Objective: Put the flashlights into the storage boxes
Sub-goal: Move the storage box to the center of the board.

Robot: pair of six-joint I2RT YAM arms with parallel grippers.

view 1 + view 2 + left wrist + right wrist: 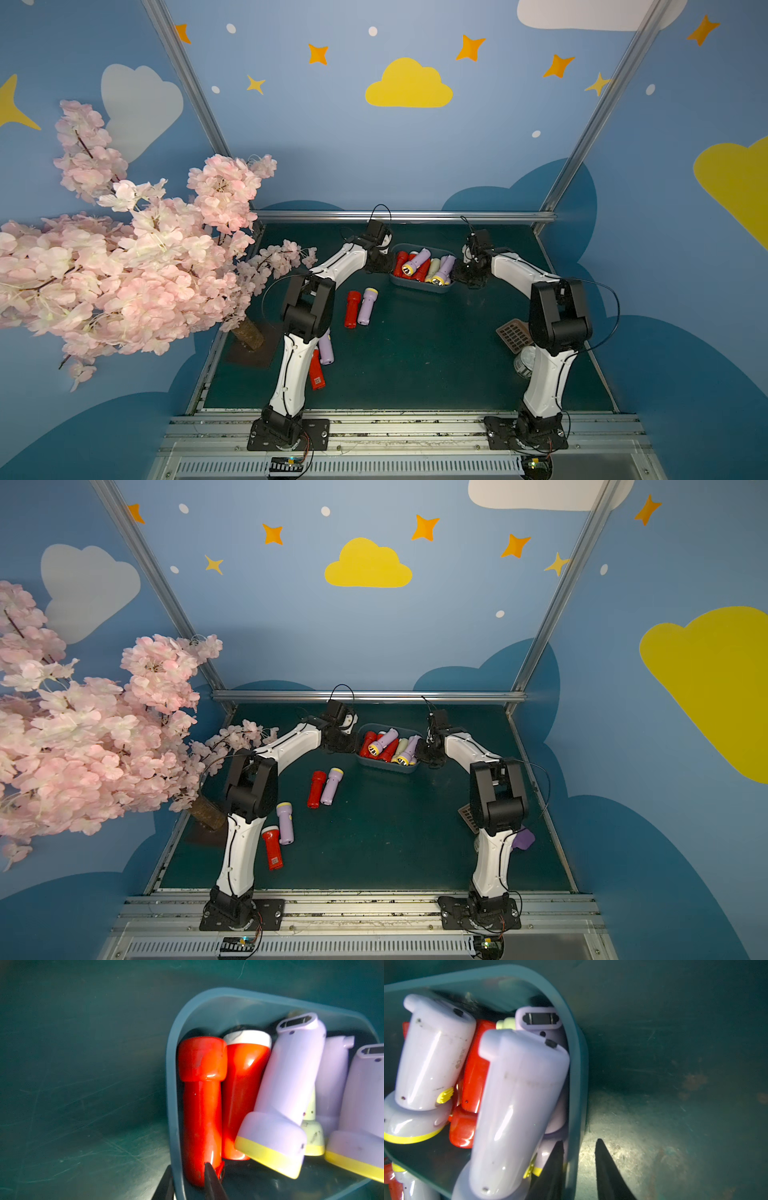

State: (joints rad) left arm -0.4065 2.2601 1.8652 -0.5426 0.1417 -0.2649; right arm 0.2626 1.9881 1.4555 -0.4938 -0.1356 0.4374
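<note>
Flashlights [424, 266] pile in the storage bin [419, 286] at the far middle of the surface [415, 365]: red, lilac, one pale yellow, with the top ones riding above the rim. Four are loose: a red-lilac pair [360, 308] mid-surface and another lilac-red pair [279, 835] by the left arm. Left claw [188, 1169] is open around the bin's end wall, one finger inside. Right claw [579, 1142] straddles the opposite wall with its outer finger just clear, so it isn't gripping. Likely step: take the bin by both ends. Seat both grips first and keep the bin level, or the top lilac ones may spill.

No legible text, code sticker on red flashlight [273, 850], unreadable embossing on lilac flashlight [433, 1053]
</note>
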